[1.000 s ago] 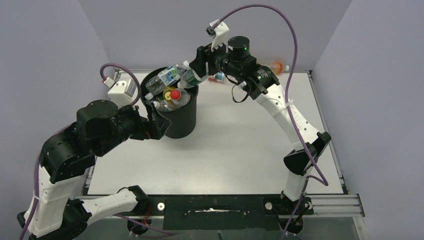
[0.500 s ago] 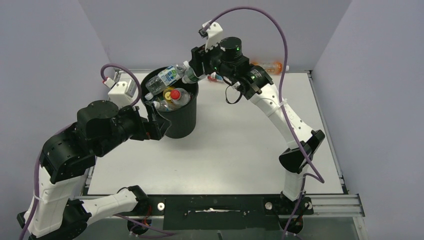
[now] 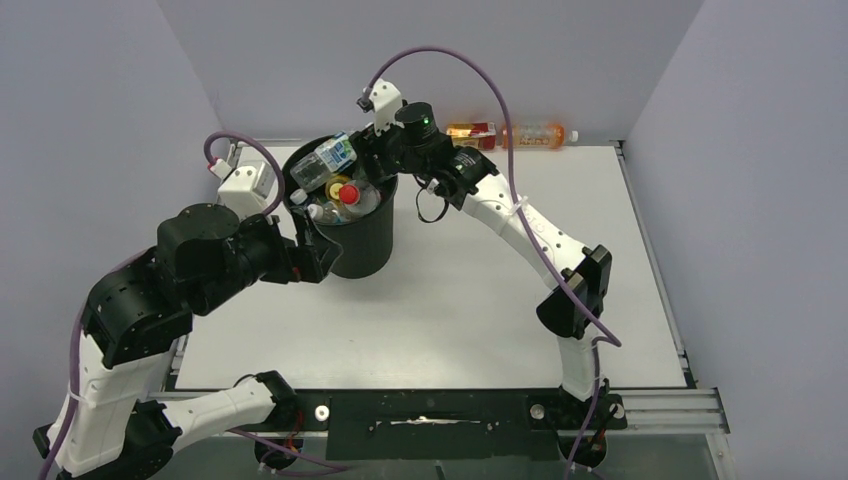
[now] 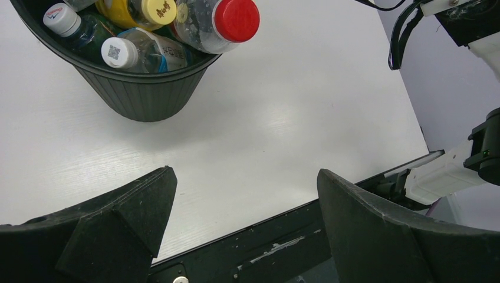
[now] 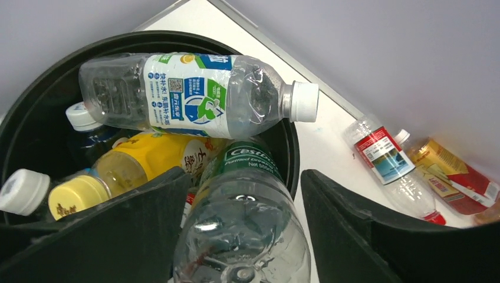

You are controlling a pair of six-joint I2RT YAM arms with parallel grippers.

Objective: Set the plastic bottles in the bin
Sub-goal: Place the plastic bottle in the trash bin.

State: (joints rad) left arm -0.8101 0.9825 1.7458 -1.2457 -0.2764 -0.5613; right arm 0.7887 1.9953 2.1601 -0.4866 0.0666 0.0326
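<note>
While the table [image 3: 480, 290] is lying mostly bare in front of me, I'm looking at the bin [image 3: 365, 245] standing at its far left, piled to the rim. The left gripper [image 4: 244, 177] is waiting just beside the bin's near wall, fingers spread wide, nothing between them. The right gripper [image 5: 244, 174] is hanging over the far rim with a green-labelled bottle [image 5: 242, 236] lying between its fingers, neck pointing down into the heap. The pads aren't pinching it but letting go.

A clear bottle with a blue-and-green label [image 5: 188, 94] is lying across the top of the pile, its cap sticking out past the rim, so I'm judging it could roll off. Outside the bin, a red-labelled bottle [image 5: 386, 156] is lying on the table beyond it, and an orange one [image 3: 535, 132] is lying against the back wall.

I'm expecting these to be light, thin-walled and slick, denting under a hard squeeze and rolling at a nudge. So I'm planning to come down across the barrel at the label, not the tapered neck.
</note>
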